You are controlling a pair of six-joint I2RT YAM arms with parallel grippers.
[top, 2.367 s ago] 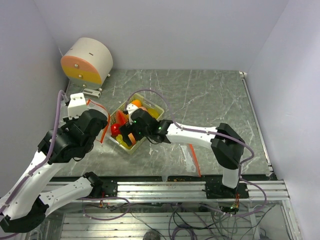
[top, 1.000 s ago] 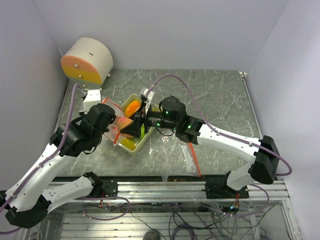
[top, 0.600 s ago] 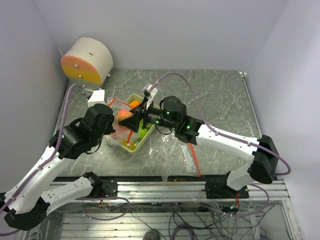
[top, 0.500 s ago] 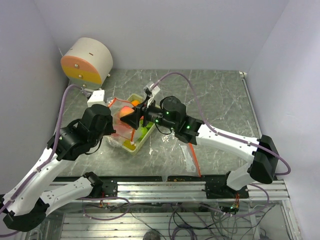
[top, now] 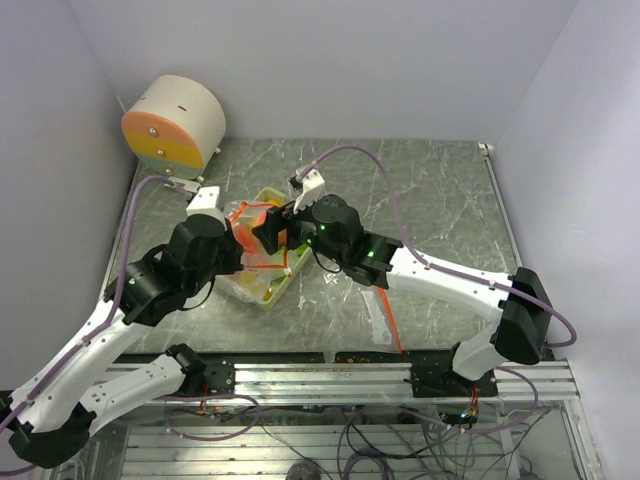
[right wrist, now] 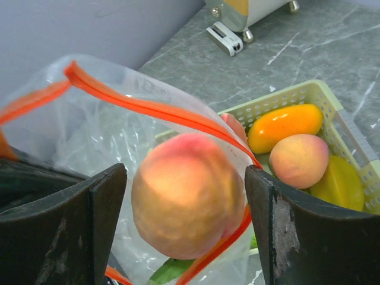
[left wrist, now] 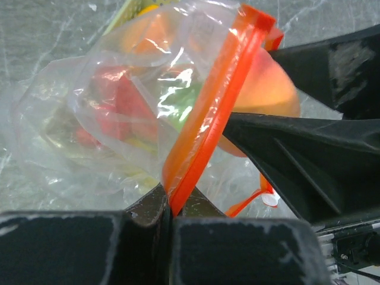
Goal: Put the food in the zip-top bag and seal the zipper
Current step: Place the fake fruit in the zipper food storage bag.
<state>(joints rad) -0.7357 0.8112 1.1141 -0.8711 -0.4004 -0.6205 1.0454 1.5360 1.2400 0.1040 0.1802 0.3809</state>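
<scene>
The left gripper (left wrist: 169, 205) is shut tight on the orange zipper strip (left wrist: 214, 113) of the clear bag (left wrist: 119, 101). The right gripper (right wrist: 185, 173) is wide open. A peach (right wrist: 187, 196) sits between its fingers, in the bag's mouth, with a thin gap at one finger. Past its fingertips, a mango (right wrist: 285, 126) and a second peach (right wrist: 298, 160) lie in the tray (right wrist: 309, 92).
</scene>
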